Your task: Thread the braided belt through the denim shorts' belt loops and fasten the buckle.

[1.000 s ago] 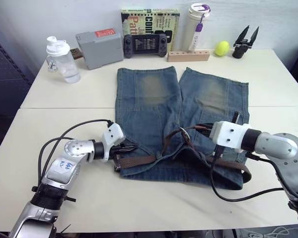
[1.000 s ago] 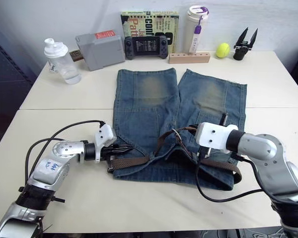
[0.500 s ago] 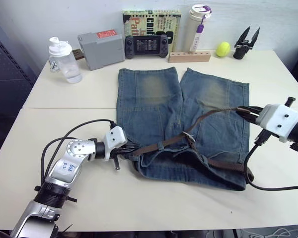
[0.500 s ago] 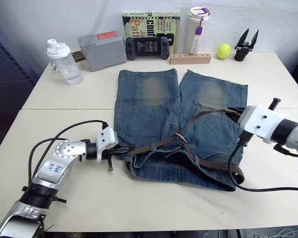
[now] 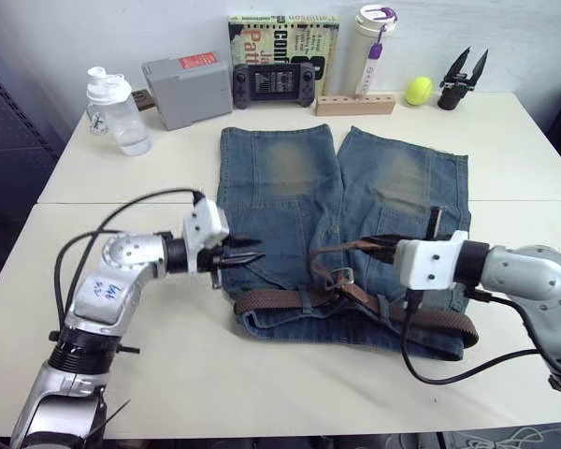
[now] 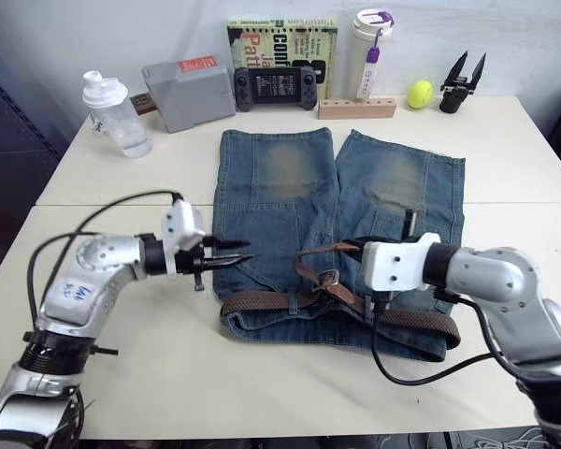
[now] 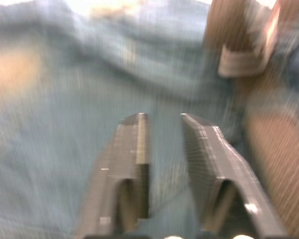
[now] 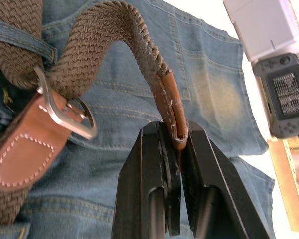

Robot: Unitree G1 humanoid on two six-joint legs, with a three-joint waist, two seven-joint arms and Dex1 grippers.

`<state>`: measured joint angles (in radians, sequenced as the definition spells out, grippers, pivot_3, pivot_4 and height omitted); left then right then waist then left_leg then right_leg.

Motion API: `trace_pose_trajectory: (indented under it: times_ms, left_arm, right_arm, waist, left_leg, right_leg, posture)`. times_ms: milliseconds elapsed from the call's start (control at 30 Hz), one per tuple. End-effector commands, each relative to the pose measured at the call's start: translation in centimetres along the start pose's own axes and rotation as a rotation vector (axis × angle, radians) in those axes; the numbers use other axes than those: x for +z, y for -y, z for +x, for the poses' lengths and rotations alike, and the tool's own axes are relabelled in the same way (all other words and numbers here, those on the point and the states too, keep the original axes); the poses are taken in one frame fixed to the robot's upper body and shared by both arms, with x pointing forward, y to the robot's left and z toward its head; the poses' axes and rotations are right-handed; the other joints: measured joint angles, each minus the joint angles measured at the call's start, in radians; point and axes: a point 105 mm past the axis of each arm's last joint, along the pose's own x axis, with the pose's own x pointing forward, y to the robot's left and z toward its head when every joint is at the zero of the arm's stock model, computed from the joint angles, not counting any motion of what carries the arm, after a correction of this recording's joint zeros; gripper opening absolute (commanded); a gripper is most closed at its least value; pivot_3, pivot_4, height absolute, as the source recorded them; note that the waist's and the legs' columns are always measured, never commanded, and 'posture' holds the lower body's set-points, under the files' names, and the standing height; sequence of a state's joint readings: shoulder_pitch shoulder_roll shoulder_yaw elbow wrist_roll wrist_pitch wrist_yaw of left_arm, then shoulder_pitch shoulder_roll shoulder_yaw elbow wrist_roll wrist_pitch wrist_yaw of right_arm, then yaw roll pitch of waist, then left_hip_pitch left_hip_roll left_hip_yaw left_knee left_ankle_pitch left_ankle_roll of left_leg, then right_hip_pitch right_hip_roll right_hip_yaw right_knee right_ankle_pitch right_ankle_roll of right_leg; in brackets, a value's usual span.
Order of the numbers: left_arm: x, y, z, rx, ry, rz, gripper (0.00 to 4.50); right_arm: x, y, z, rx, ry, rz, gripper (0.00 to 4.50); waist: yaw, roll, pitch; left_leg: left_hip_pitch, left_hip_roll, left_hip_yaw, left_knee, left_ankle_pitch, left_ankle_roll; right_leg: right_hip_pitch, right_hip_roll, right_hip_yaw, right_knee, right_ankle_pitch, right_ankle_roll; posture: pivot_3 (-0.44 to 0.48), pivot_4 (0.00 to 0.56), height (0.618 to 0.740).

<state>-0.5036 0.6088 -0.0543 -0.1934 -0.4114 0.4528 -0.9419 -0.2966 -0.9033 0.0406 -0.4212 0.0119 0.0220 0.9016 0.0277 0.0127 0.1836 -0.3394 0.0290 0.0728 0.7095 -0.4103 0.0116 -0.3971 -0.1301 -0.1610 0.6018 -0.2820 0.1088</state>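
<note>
The denim shorts (image 5: 299, 187) lie flat on the table with the waistband at the near side. Along that waistband runs the braided belt (image 5: 280, 302), under a denim belt loop (image 8: 20, 42). Near the waist's middle lies the buckle (image 5: 342, 278), with the strap passing through its frame (image 8: 65, 117). From there the strap arches up to its leather tip (image 8: 172, 117), and my right gripper (image 5: 379, 248) is shut on that tip. My left gripper (image 5: 251, 253) hovers open over the shorts' left hip, nothing between its fingers (image 7: 135, 144).
Along the table's far edge stand a clear bottle (image 5: 117, 112), a grey box (image 5: 187, 89), a game console (image 5: 273, 84), a book (image 5: 280, 33), a white tumbler (image 5: 369, 47), a wooden block (image 5: 355, 105), a tennis ball (image 5: 417, 91) and a black two-pronged tool (image 5: 463, 79).
My right gripper has carried the belt tip back left toward the buckle, so the strap now arches slack. My left gripper has let go at the belt's left end and risen, open.
</note>
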Motion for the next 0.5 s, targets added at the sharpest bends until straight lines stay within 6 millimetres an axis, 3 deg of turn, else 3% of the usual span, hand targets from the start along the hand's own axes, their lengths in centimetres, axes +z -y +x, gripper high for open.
trace_pose_trajectory:
  times_ms: [33,100,167,300,500]
  left_arm:
    - [2.4,1.5,1.6,-0.049,0.071,0.026,2.70]
    - [2.8,2.1,2.6,-0.059,0.085,0.035,3.27]
    - [3.2,3.0,3.5,-0.084,0.099,0.040,3.27]
    - [3.2,2.9,4.7,-0.050,0.107,0.027,3.27]
    - [1.3,2.4,5.4,0.002,0.020,0.050,3.27]
  right_arm:
    - [0.4,0.7,0.4,-0.029,0.008,-0.035,0.00]
    - [0.4,0.6,0.6,-0.028,0.010,-0.036,0.00]
    - [0.4,0.6,1.0,-0.029,0.013,-0.037,0.00]
    - [0.9,0.5,1.4,-0.030,0.035,-0.041,0.00]
    - [1.3,0.5,1.5,-0.034,0.052,-0.034,0.00]
  waist:
    - [-0.003,0.000,0.000]
    - [-0.003,0.000,0.000]
    - [-0.002,0.000,0.000]
    - [-0.003,0.000,0.000]
    - [-0.002,0.000,0.000]
  left_leg:
    - [0.000,0.000,-0.001,0.000,0.000,0.000]
    - [0.000,0.000,-0.001,0.000,0.000,0.000]
    - [0.000,0.000,-0.001,0.000,0.000,0.000]
    - [0.000,0.000,-0.001,0.000,0.000,0.000]
    - [0.000,0.000,-0.001,0.000,0.000,0.000]
  right_leg:
    - [0.000,0.000,0.000,0.000,0.000,0.000]
    - [0.000,0.001,0.000,0.000,0.000,0.000]
    - [0.000,0.001,0.000,0.000,0.000,0.000]
    - [0.000,0.001,0.000,0.000,0.000,0.000]
    - [0.000,0.001,0.000,0.000,0.000,0.000]
  posture:
    - [0.000,0.150,0.731]
    - [0.000,0.150,0.731]
    - [0.000,0.150,0.731]
    - [0.000,0.150,0.731]
    - [0.000,0.150,0.731]
